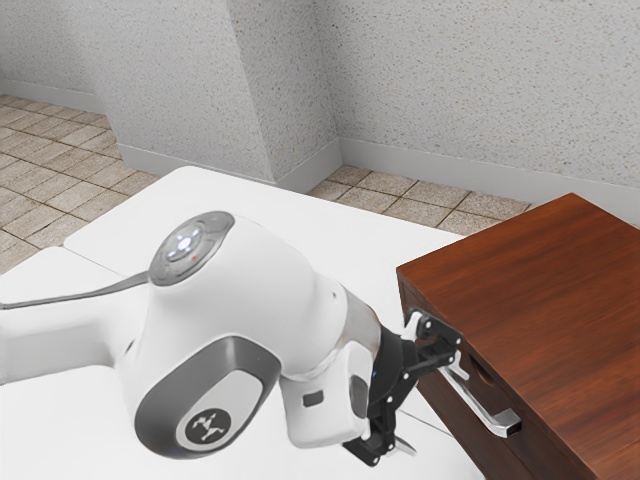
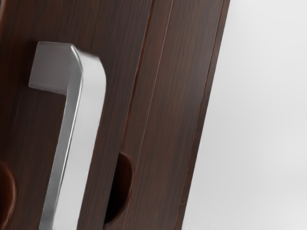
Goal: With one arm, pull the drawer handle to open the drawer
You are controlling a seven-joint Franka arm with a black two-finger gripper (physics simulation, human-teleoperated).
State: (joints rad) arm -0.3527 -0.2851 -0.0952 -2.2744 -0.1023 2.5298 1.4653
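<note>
White table (image 1: 300, 215) carries the whole scene, with speckled pale walls (image 1: 450, 70) behind it and a tiled floor (image 1: 50, 160) at the exterior view's left. On the table, at the exterior view's right, stands a dark brown wooden cabinet (image 1: 560, 290), and its drawer front (image 1: 500, 450) faces toward my arm (image 1: 230, 330). On this front sits the drawer handle (image 1: 487, 405), a silver bar that runs slanted down toward the exterior view's right, with its two bent ends fixed to the wood. My gripper (image 1: 427, 390) is just beside the front, near the upper end of the handle. Its black fingers (image 1: 437, 335) stand well apart, so the jaws are open and hold nothing; I cannot tell if the upper finger touches the bar. In the wrist view the handle (image 2: 72, 143) is very close under my hand, with one bent end meeting the wood, and beside it I see the drawer front (image 2: 158, 96) with a long groove and a rounded cut-out. From these pictures I cannot tell if the drawer is pulled out at all.
</note>
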